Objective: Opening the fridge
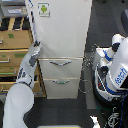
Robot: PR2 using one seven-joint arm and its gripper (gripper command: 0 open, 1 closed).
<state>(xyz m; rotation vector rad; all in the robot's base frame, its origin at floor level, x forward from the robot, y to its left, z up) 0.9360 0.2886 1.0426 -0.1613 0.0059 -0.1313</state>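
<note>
At the exterior view's left, the arm reaches up; its fingers [36, 48] meet the fridge [65, 30] door's left edge, grip unclear. The fridge stands centre, door apparently shut, so opening remains undone.

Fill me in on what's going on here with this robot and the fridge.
A white arm reaches up from the lower left of the exterior view, its gripper at the left edge of the tall white fridge, by the bottom corner of the big upper door. The picture is too blurred to tell whether it grips anything. The two lower drawers look shut. A tan drawer cabinet stands alongside, and another white-and-blue robot is opposite.
</note>
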